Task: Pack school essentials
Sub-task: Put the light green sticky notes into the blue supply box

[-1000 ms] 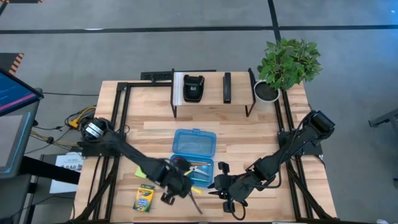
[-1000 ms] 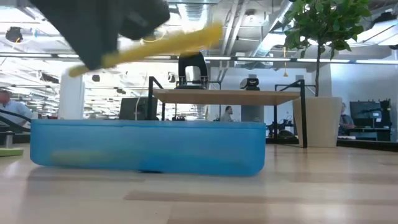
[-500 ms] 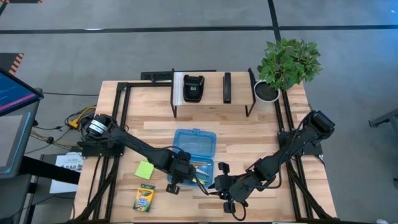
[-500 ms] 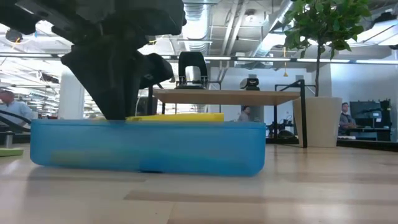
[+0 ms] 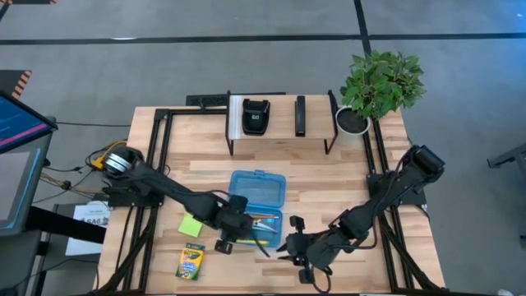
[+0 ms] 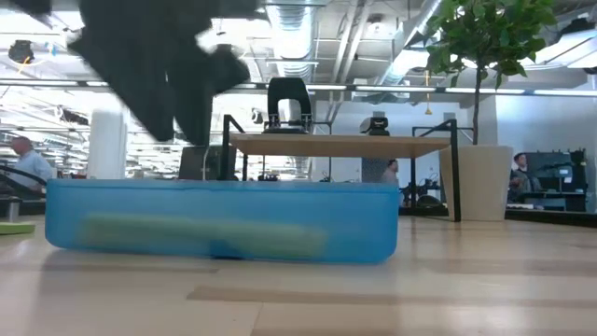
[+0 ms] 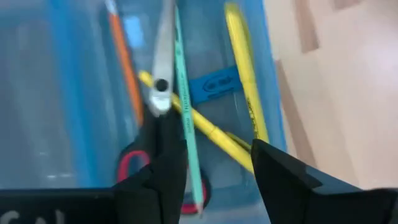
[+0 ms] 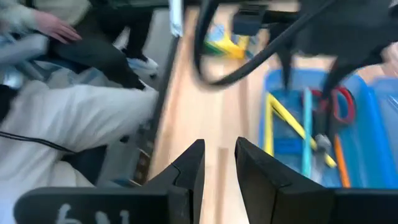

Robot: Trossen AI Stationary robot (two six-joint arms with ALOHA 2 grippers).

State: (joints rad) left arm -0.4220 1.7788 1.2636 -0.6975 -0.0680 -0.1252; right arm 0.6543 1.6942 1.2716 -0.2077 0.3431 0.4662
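The left hand [image 7: 214, 165] hangs open and empty over the blue case [image 5: 256, 187]. Just ahead of its fingers lie scissors [image 7: 158, 118], a teal pen [image 7: 185, 112] and a yellow highlighter [image 7: 244, 81]. No writing is readable; the right hand [image 5: 289, 247] is slightly open.

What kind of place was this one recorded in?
Probably an open-plan lab or workshop, not a home. A wooden table stands on a grey floor marked with dark lines. Beyond the blue case, the low view shows exposed ceiling ducts, more workstations, and people at desks.

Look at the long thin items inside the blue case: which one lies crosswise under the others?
The yellow pencil. It runs diagonally beneath the scissors and teal pen, while those and the orange pencil lie roughly lengthwise.
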